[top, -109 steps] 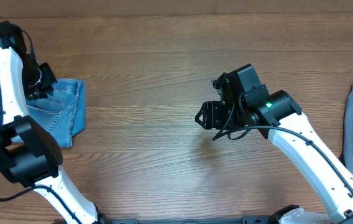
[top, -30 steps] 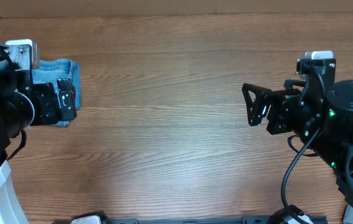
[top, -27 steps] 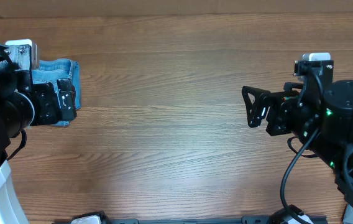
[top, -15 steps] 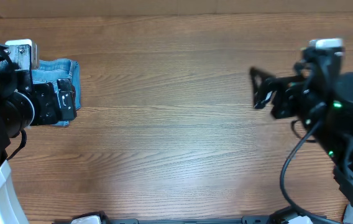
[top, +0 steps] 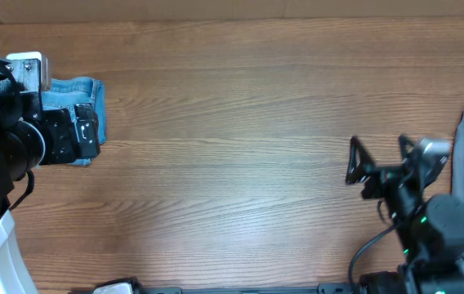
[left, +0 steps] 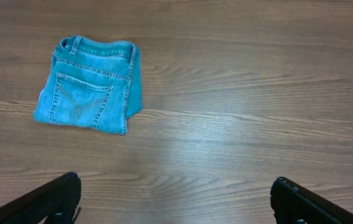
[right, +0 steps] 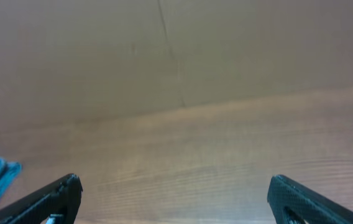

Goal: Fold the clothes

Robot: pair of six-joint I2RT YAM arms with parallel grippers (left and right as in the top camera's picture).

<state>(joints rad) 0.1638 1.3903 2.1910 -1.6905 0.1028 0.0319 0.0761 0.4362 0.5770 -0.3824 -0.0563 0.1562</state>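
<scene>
Jeans folded, both hands open.
Overhead: folded jeans (top: 73, 94) lie far left on the tabletop (top: 232, 122). Left wrist: my left hand (left: 176, 200) is spread wide, jeans beyond it, apart. Right wrist: my right hand (right: 175, 199) is spread wide too.

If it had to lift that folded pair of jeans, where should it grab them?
Probably the thick folded edge of the jeans, on the right in the left wrist view, coming down from above on that side. The layers stack there, so one pinch would likely catch them all.
</scene>
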